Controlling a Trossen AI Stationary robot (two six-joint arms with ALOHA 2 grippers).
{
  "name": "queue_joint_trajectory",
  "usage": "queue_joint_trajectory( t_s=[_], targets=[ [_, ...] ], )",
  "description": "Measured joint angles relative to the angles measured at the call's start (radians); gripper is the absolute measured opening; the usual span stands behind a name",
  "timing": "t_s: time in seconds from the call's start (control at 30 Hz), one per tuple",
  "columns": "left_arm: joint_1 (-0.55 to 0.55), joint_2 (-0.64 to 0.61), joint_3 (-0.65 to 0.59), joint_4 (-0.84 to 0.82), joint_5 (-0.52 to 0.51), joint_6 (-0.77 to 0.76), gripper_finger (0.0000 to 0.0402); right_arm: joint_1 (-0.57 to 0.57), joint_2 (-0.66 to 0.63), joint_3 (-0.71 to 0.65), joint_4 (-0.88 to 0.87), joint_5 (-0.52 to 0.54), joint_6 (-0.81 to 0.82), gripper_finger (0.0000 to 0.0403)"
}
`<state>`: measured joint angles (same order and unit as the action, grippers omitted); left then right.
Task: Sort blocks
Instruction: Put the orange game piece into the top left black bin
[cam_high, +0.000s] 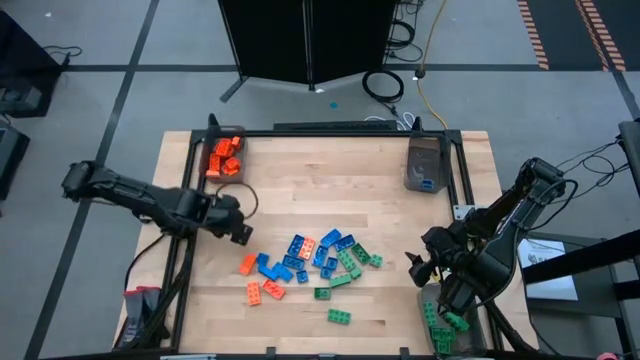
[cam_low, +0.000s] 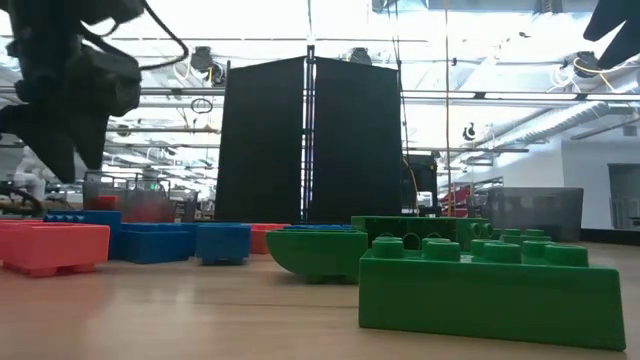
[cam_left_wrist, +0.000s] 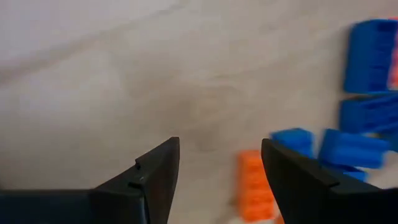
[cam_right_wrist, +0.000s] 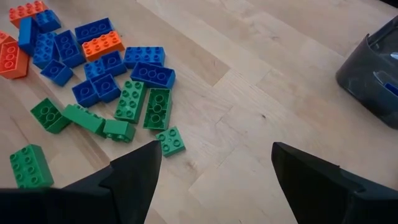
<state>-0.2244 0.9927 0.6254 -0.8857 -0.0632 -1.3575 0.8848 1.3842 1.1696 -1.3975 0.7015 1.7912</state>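
High view: studded plastic blocks (cam_high: 310, 262)

Small plastic studded toy bricks (cam_high: 305, 262) in orange, blue and green lie loose in a scattered cluster on the wooden table (cam_high: 330, 180): orange ones on the cluster's left, blue in the middle, green on the right. One green brick (cam_high: 339, 316) lies apart, nearer the table's front edge.
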Motion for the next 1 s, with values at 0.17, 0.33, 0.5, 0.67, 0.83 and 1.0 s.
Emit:
queue_joint_trajectory(
  t_s=[0.17,0.33,0.5,0.67,0.83,1.0],
  targets=[
    [-0.132,0.081,0.000,0.136,-0.027,-0.125,0.0229,0.000,0.000,0.000,-0.001,0.000,0.000,0.0299],
    [-0.237,0.215,0.015,0.191,0.021,-0.155,0.0229,0.000,0.000,0.000,-0.003,0.000,-0.002,0.0299],
    [-0.296,0.340,0.081,0.191,0.007,-0.181,0.0229,0.000,0.000,0.000,-0.003,0.000,-0.007,0.0299],
    [-0.315,0.426,0.124,0.191,-0.020,-0.183,0.0229,0.000,0.000,0.000,-0.004,0.000,-0.027,0.0299],
    [-0.316,0.471,0.131,0.158,-0.021,-0.186,0.0229,0.000,0.000,0.000,-0.007,0.000,-0.026,0.0299],
    [-0.315,0.475,0.127,0.116,-0.034,-0.233,0.0228,0.000,0.000,0.000,-0.006,-0.014,-0.030,0.0299]
  ],
)
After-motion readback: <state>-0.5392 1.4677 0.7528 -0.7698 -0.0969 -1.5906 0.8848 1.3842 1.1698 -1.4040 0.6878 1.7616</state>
